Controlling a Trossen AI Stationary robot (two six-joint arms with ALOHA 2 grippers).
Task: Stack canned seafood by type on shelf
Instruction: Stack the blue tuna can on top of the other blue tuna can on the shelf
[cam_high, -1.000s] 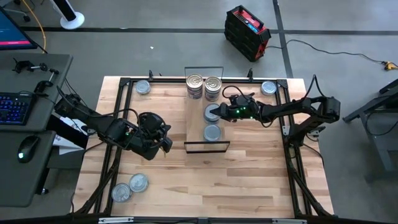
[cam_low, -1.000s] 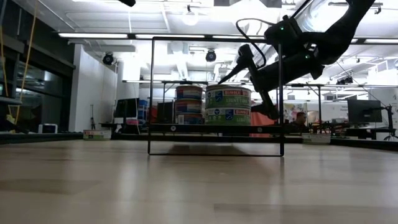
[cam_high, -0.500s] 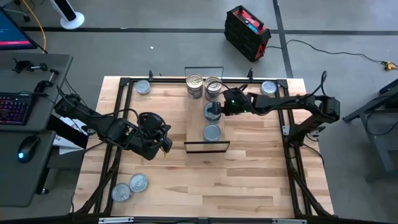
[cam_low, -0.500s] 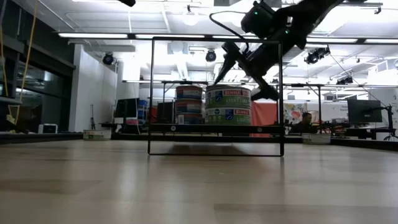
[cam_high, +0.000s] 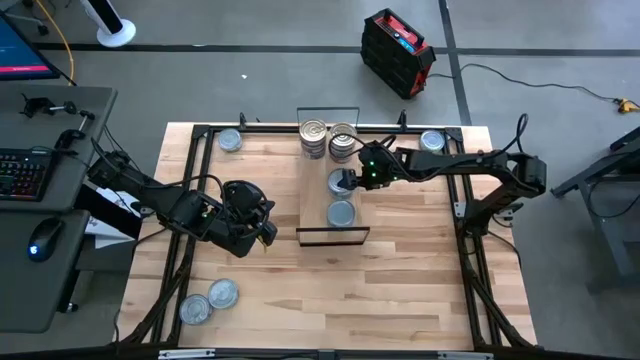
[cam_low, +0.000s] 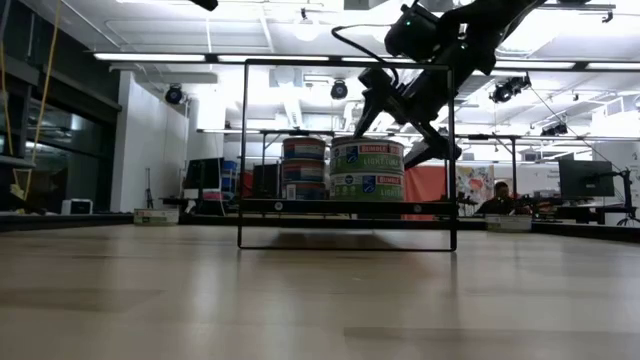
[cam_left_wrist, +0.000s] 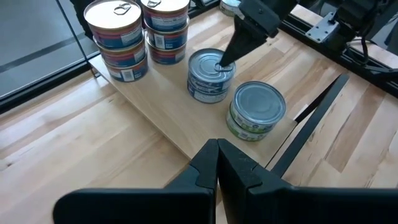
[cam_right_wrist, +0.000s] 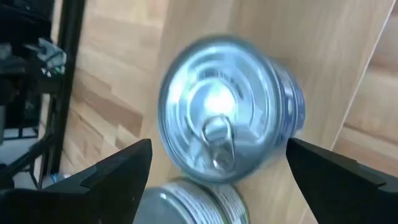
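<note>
Shelf (cam_high: 318, 190): two three-tin stacks (cam_high: 328, 141), two two-tin stacks (cam_high: 341, 197); right gripper (cam_high: 347, 180) apart above one; left gripper (cam_high: 268, 236) closed

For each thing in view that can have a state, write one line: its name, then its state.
Right gripper: open, above the blue-labelled tins.
Left gripper: shut, empty, beside the shelf.
Blue-labelled round silver tins: upright on the shelf, ungripped.
Green-labelled round silver tins: upright on the shelf.
Two stacks of ring-pull tins: upright, side by side.
Light-wood plank shelf: flat, raised above the table.
</note>
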